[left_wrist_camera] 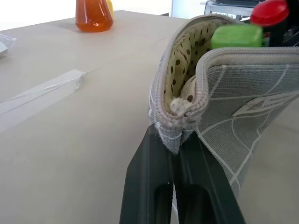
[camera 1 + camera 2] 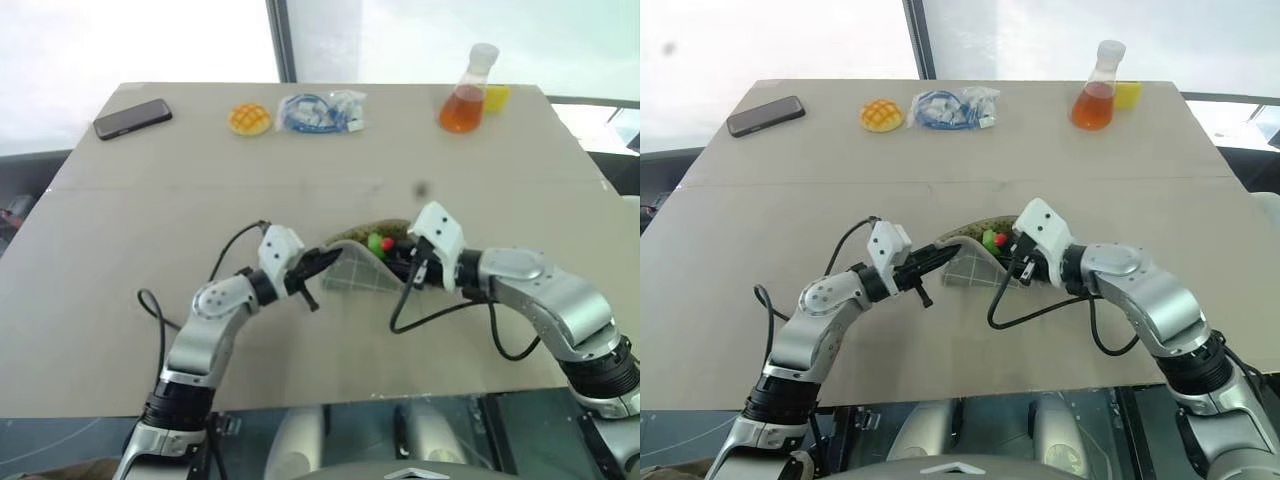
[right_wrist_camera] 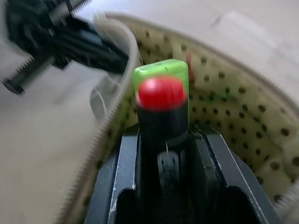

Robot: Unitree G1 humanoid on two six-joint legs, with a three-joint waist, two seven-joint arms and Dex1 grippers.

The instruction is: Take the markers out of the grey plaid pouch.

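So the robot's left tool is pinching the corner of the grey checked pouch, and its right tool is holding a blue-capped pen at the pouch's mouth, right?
Not quite: the cap is red, not blue, as the right wrist view shows. The left tool does pinch the grey plaid pouch by its corner, and the right tool holds the red-capped pen at the pouch's mouth.

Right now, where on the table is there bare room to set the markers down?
Bare: the left side between the phone and the left gripper, and the right side below the flask. Crowded: the pouch, with the right gripper holding the markers.
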